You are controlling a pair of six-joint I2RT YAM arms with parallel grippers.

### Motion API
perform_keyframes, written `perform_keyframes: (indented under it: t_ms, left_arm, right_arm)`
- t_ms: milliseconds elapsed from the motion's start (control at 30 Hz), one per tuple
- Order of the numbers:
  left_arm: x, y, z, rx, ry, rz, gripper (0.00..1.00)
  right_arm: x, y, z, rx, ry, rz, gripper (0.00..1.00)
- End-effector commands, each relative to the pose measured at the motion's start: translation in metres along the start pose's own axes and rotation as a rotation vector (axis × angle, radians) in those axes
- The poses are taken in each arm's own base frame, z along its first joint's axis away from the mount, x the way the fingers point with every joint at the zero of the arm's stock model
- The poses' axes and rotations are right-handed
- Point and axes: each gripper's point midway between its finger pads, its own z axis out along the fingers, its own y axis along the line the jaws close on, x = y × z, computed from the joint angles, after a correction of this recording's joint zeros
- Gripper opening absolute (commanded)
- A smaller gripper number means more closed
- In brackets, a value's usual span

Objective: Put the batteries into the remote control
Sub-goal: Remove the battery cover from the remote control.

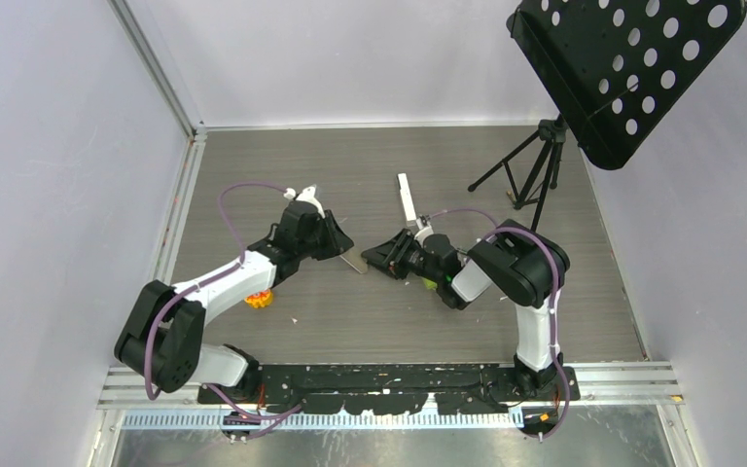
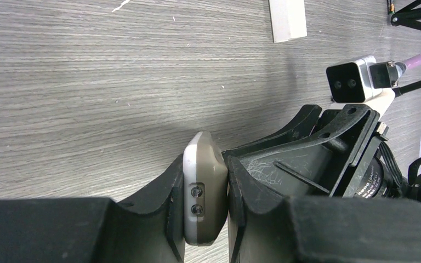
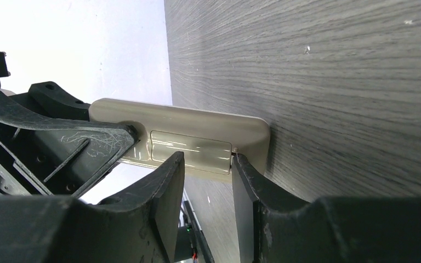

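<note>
Left end effector [image 2: 205, 183] clamps the beige remote control [image 2: 203, 164] edge-on between its fingers, while the right end effector [image 3: 207, 181], fingers apart, sits with its tips right at the closed battery cover [image 3: 189, 149]. Opening that cover appears to be the step in hand: the left should grip firmly while the right catches the latch end and slides the cover off squarely, without twisting. The remote looks slim, smooth and round-cornered. No batteries can be made out near either end effector.

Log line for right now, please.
left gripper: shut on remote | right gripper: open, at battery cover | batteries: none in view
</note>
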Motion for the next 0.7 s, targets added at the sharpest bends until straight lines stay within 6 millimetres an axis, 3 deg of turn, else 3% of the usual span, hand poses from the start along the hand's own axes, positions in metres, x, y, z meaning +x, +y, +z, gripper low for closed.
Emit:
perform_keyframes:
  t_ms: [0, 267, 567, 667]
  left_arm:
    - [0.108, 0.069, -0.018, -0.243, 0.379, 0.023, 0.0]
    - [0.108, 0.07, -0.018, -0.249, 0.38, 0.028, 0.0]
    - [0.107, 0.074, -0.021, -0.281, 0.377, 0.045, 0.0]
    - [0.106, 0.073, -0.022, -0.284, 0.373, 0.049, 0.0]
  right_arm:
    - [0.004, 0.12, -0.019, -0.397, 0.022, -0.116, 0.41]
    - [0.002, 0.141, -0.024, -0.451, 0.021, -0.14, 0.4]
    - [-0.01, 0.133, -0.031, -0.426, -0.017, -0.124, 0.4]
    - [-0.017, 0.122, -0.03, -0.396, -0.031, -0.096, 0.4]
